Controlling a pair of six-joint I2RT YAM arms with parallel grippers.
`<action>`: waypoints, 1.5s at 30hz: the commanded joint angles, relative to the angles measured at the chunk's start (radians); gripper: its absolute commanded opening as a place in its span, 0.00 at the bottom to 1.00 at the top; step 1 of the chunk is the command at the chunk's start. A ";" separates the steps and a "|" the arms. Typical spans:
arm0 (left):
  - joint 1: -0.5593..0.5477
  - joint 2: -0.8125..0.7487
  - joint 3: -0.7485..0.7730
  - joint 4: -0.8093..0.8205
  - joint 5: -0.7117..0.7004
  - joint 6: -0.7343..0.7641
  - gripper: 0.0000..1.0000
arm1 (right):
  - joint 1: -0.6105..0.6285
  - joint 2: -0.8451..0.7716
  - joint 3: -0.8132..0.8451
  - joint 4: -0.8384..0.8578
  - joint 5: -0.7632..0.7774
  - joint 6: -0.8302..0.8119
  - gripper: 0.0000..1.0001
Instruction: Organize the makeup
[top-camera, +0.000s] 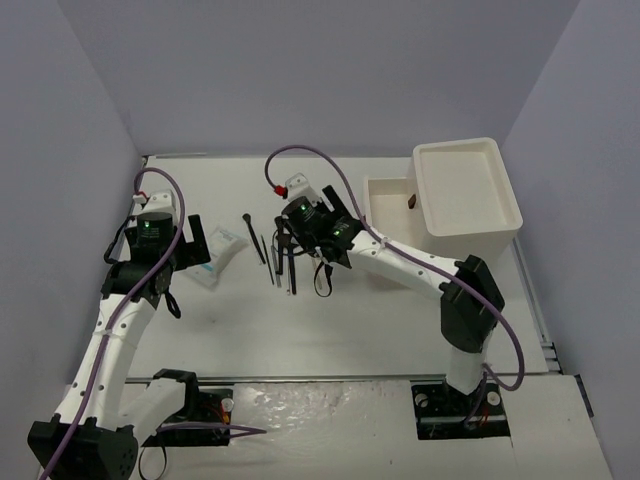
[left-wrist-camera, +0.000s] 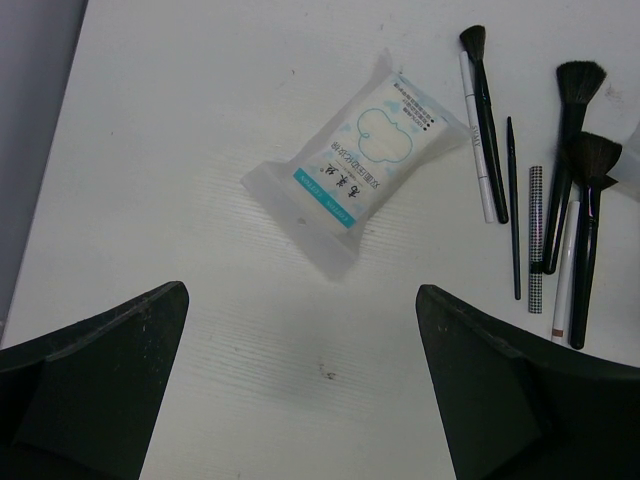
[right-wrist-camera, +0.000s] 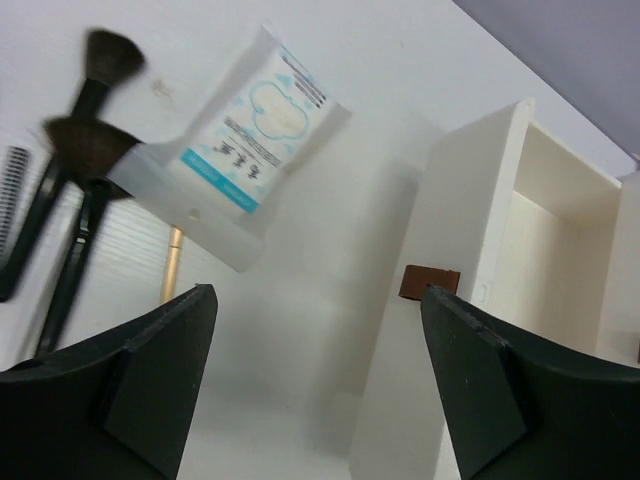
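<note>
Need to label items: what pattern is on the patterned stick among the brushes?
Black-and-white check; the stick shows best in the left wrist view.

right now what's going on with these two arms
Nothing is held. The left gripper hangs open over a white packet, not touching it. The right gripper is open too, facing a second packet that overlaps the brushes, beside the white box with its drawer pulled out.

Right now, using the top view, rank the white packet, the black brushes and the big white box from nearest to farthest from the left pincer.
1. white packet, just right of the left pincer.
2. black brushes, mid-table, beyond the packet.
3. big white box, far right corner.
</note>
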 joint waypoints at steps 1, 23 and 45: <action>0.012 0.004 0.018 0.054 0.006 -0.009 0.97 | -0.003 -0.117 0.040 0.011 -0.221 0.218 0.83; 0.012 0.014 0.015 0.051 -0.003 -0.005 0.97 | -0.087 0.090 -0.133 0.164 -0.431 0.464 0.46; 0.013 0.013 0.017 0.049 -0.011 -0.003 0.97 | -0.084 0.137 -0.274 0.246 -0.436 0.487 0.01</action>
